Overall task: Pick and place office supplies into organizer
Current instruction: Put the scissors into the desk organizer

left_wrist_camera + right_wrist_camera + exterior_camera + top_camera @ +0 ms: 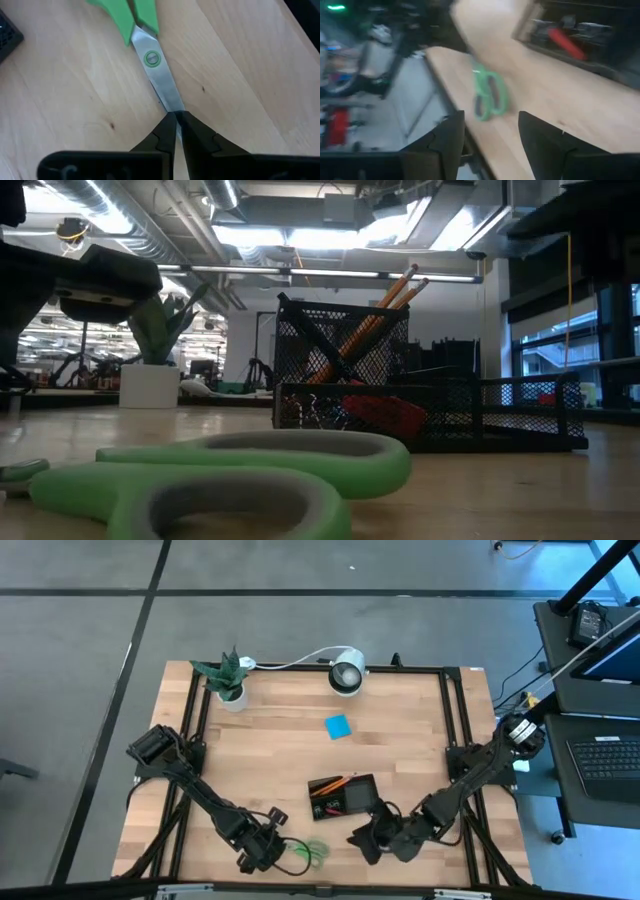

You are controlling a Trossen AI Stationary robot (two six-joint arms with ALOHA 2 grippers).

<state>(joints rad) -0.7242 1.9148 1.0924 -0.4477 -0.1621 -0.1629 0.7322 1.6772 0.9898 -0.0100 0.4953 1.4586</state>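
Your left fingers (176,131) are pinched nearly together on the steel blades of the green-handled scissors (150,55), which lie flat on the pale wooden bench (240,80) near its front edge. The blades are the thin part, so I judge that is why you took them there: the fat handle loops (grey-lined, filling the low view) would be harder to span. The handles point away from your wrist, free to swing once lifted.

Your right fingers (490,135) are partly open, holding nothing, moving well above the bench just beside the black mesh organizer tray (345,796). That tray sits to the right of the scissors, already carrying orange pencils (385,305) and a red piece (385,412). The blue square sticky-note pad (338,726) lies farther back, untouched.
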